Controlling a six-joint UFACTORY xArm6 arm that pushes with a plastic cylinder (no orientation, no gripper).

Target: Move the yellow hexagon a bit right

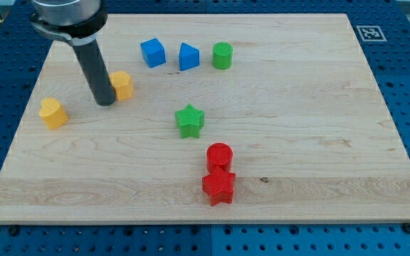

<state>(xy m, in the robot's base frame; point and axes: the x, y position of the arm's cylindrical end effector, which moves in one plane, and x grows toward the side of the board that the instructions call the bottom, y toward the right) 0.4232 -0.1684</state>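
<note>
Camera view: your yellow hexagon (122, 84) sits touching my tip (105, 102) on its right side, so the tip is already on the view's left face, placed for a rightward push. No pincer here, only a bare rod, nothing held. Yellow heart-like block (53, 112) lies left of the tip, apart. Blue cube (152, 52) sits up-right, well clear of the push line.
</note>
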